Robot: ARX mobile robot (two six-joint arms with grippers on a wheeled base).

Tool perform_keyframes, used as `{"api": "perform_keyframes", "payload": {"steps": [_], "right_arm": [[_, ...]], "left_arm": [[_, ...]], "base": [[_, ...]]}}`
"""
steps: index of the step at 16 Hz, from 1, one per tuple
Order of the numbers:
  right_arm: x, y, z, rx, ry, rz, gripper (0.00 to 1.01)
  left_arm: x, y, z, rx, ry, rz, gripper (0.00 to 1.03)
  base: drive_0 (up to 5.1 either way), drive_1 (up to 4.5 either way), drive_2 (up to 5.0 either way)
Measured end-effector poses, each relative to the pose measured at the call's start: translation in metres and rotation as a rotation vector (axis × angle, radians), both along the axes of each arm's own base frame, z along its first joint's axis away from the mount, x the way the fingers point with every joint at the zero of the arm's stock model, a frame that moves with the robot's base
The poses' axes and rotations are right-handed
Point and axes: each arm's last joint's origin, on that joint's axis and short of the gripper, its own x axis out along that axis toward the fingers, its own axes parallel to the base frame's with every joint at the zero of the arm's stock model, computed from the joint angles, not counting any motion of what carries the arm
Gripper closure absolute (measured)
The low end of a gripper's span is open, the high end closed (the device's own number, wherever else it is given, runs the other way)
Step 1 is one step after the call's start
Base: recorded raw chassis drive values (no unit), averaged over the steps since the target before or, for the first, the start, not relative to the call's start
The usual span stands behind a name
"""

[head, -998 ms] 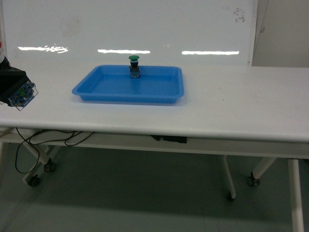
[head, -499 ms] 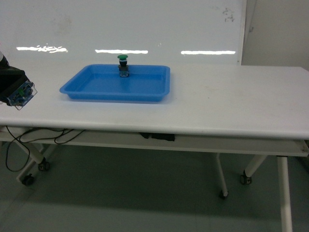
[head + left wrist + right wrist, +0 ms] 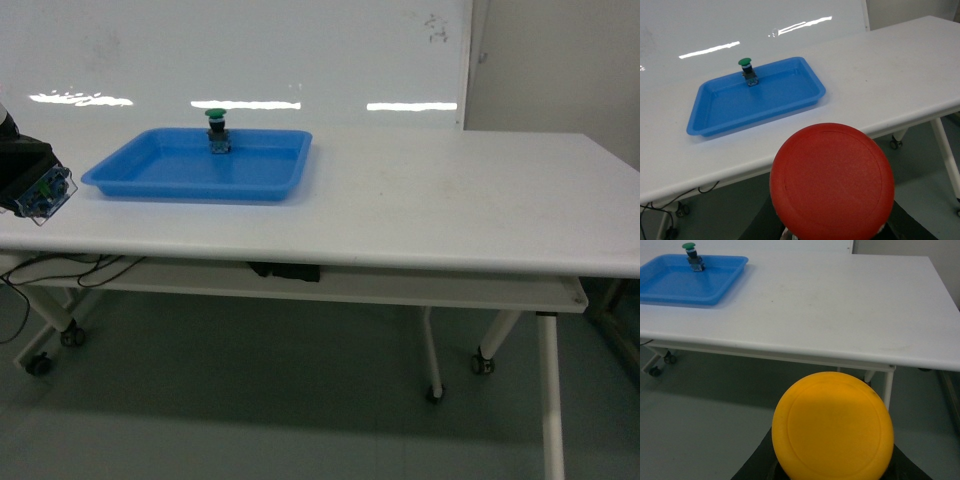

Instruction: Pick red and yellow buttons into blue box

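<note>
Left wrist view shows the red button (image 3: 832, 181) filling the lower frame, its cap facing the camera, so the left pincer (image 3: 42, 193) is grasping it from below, though the jaws themselves are hidden behind the cap. The right wrist view shows the same for the yellow button (image 3: 833, 425): its cap sits right in front of the lens with dark pincer parts at its lower edges, so I judge the right pincer is clenched on it, though that pincer does not appear in the head view. Both buttons are thus held off the table (image 3: 450, 210), in front of its near edge. What the coming move turns on is where the blue box lies, and no view shows it: the only blue container visible is the shallow tray (image 3: 150, 180) on the table's left part, with the green button (image 3: 216, 128) standing upright near its far wall. That tray is not the target. In the head view the left pincer sits at the frame's left edge, in front of the table's near edge. With the box out of sight, I cannot tell which arm is nearer to it; the base would likely need to turn or travel to bring it into view.
</note>
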Motion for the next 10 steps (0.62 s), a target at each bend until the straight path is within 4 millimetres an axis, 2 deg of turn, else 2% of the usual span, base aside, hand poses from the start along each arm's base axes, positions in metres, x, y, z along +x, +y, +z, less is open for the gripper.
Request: {"api": "perform_keyframes", "payload": {"steps": [10], "right_arm": [[0.0000, 0.0000, 0.0000, 0.000, 0.000, 0.000, 0.76]], "left_arm": [[0.0000, 0.0000, 0.0000, 0.000, 0.000, 0.000, 0.79]], "base": [[4.3, -2.07, -2.1]]}}
